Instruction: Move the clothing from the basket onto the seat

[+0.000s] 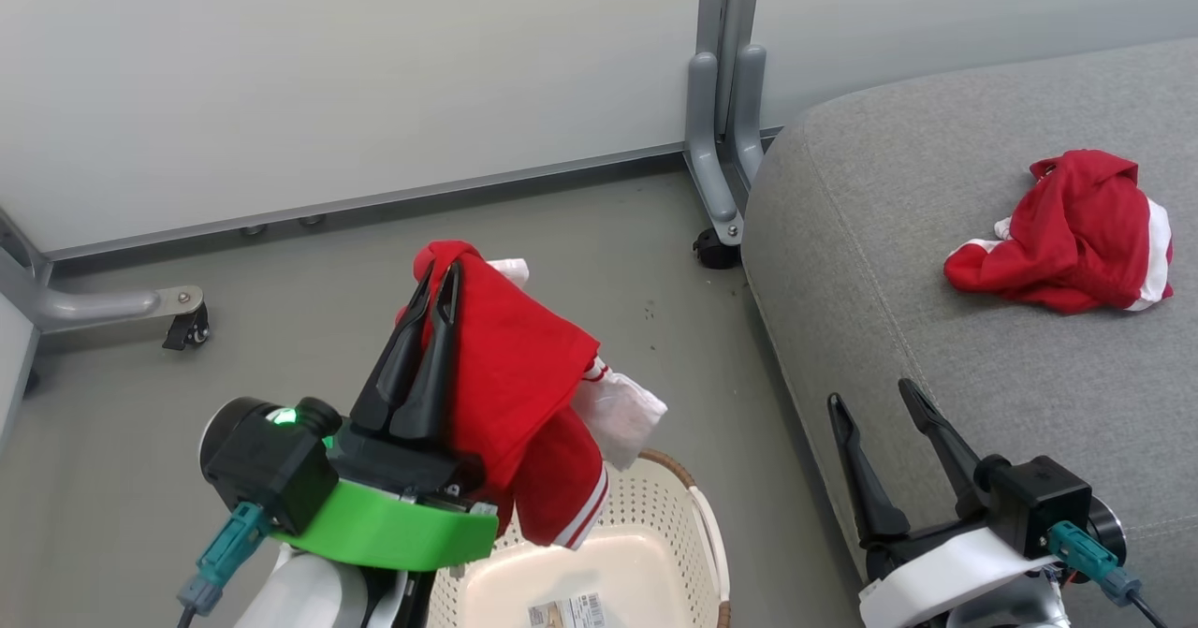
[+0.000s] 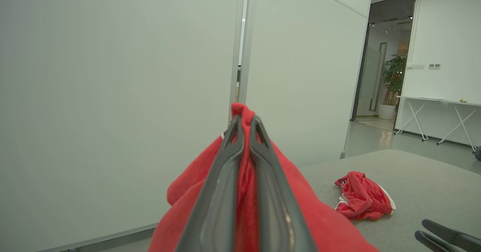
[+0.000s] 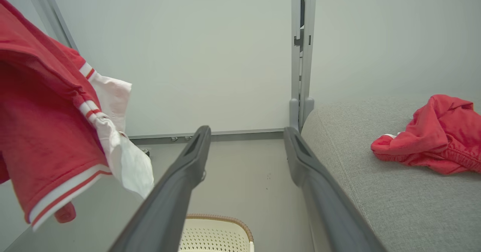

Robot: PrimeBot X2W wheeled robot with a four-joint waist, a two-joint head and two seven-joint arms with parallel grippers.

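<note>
Left gripper [image 1: 443, 272] clamps garment [image 1: 510, 375] above basket [image 1: 700, 506], held clear to carry; right gripper [image 1: 869, 394] spread, empty, beside basket; other garment [image 1: 1076, 235] on seat [image 1: 889, 188].

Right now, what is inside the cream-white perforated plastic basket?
Inside the basket I see a bare floor with a barcode sticker. The red and white garment hanging from the left gripper covers its left part, so that part cannot be judged.
</note>
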